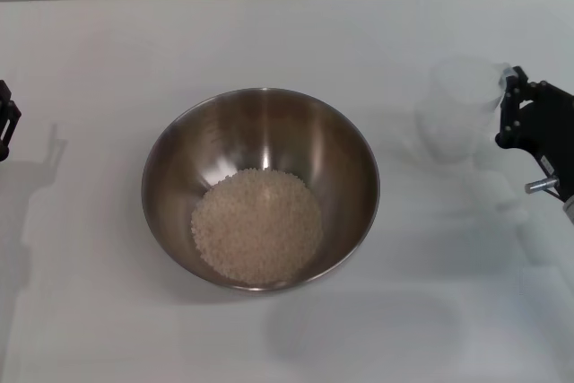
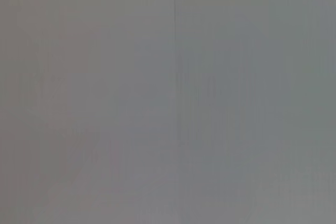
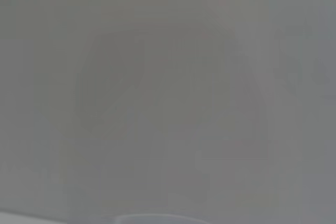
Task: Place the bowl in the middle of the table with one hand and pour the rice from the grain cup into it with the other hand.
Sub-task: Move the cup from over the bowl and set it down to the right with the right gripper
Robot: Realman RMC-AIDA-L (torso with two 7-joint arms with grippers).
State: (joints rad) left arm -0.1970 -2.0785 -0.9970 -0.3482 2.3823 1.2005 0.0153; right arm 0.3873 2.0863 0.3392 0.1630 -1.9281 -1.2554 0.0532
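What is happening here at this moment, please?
The bowl stands about the middle of the table and already holds a heap of rice. The right gripper is at the table's right side, right beside the grain cup, which stands upright and looks empty. Whether it grips the cup cannot be seen. The left gripper is at the far left edge, away from everything. The pouring seems done.

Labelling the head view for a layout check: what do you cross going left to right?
Black left gripper at the edge → large stainless-steel bowl holding off-white rice → small clear plastic grain cup → black right gripper beside the cup.
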